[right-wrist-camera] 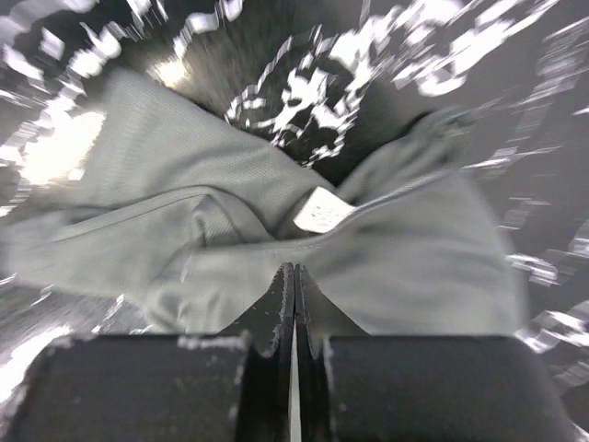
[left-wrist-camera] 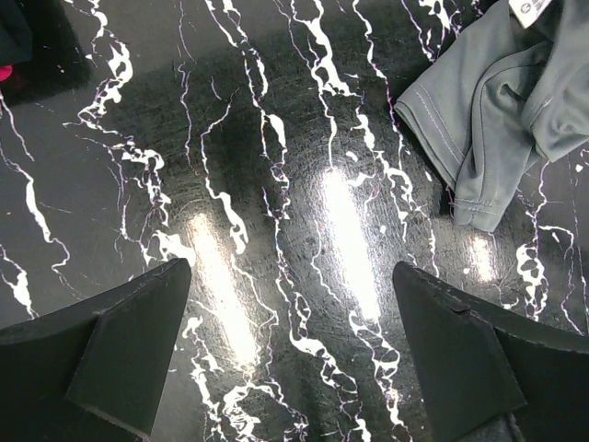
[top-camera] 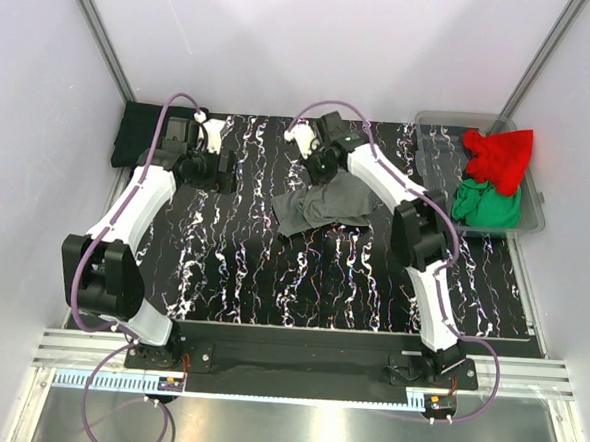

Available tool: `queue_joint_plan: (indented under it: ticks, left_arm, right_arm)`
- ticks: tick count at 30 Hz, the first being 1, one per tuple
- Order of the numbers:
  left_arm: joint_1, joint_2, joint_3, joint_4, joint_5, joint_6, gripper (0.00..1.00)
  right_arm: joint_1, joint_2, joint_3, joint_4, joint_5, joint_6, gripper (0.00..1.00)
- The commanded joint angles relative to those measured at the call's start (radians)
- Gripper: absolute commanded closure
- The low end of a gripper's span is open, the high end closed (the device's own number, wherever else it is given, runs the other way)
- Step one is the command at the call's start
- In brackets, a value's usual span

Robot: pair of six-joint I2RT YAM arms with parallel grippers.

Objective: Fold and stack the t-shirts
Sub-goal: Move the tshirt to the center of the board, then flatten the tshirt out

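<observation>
I have the right end effector (right-wrist-camera: pixel 294 273) shut but empty above the dark grey t-shirt (top-camera: pixel 321 211); the left end effector (left-wrist-camera: pixel 287 276) stands wide open
From the top view I see the dark grey t-shirt crumpled in the middle of the worktop (top-camera: pixel 232 267), below the right end effector; a black t-shirt (top-camera: pixel 140 136) lies at the far left corner, and the red t-shirt (top-camera: pixel 499 155) and green t-shirt (top-camera: pixel 486 205) sit in the bin (top-camera: pixel 434 154) at the far right, red at its far end, green nearer. On the left wrist view both fingers are spread over bare marbled worktop, touching nothing, with a hemmed sleeve of the grey shirt at the upper right. On the right wrist view, blurred, the fingers meet with no gap and grey cloth lies beneath their tips, a white label (right-wrist-camera: pixel 322 210) just beyond them
</observation>
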Motion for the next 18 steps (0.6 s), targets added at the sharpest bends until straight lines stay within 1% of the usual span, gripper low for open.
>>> queue_joint_plan:
  ticks: [1,4,8,9,10,11,12,13,15,18]
  left_arm:
    - [0.003,0.016,0.047,0.045,0.035,-0.002,0.02]
    - [0.003,0.027,0.057,0.047,0.04,-0.007,0.03]
    - [0.003,0.039,0.072,0.047,0.042,-0.01,0.03]
    - [0.003,0.041,0.078,0.047,0.042,-0.01,0.03]
    - [0.003,0.042,0.08,0.047,0.043,-0.01,0.03]
    - [0.003,0.044,0.083,0.047,0.042,-0.01,0.03]
    - [0.003,0.044,0.087,0.047,0.042,-0.011,0.03]
    - [0.003,0.044,0.089,0.047,0.043,-0.012,0.03]
    - [0.003,0.042,0.086,0.045,0.042,-0.007,0.03]
    - [0.003,0.031,0.072,0.042,0.035,0.001,0.03]
  right_arm:
    - [0.0,-0.223,0.065,0.016,-0.013,-0.028,1.0]
    - [0.001,-0.29,0.074,0.016,-0.024,-0.046,1.0]
    - [0.006,-0.329,0.069,0.013,-0.018,-0.056,1.0]
    - [0.011,-0.323,0.066,0.01,0.023,-0.041,0.96]
    - [0.012,-0.312,0.059,0.01,0.042,-0.028,0.7]
    - [0.012,-0.282,0.037,0.012,0.062,-0.013,0.52]
    - [0.012,-0.26,0.028,0.012,0.099,0.016,0.44]
    - [0.011,-0.237,0.02,0.012,0.111,0.027,0.41]
    - [0.012,-0.162,0.032,-0.005,0.113,0.052,0.41]
    - [0.009,-0.068,0.107,-0.031,0.084,0.076,0.4]
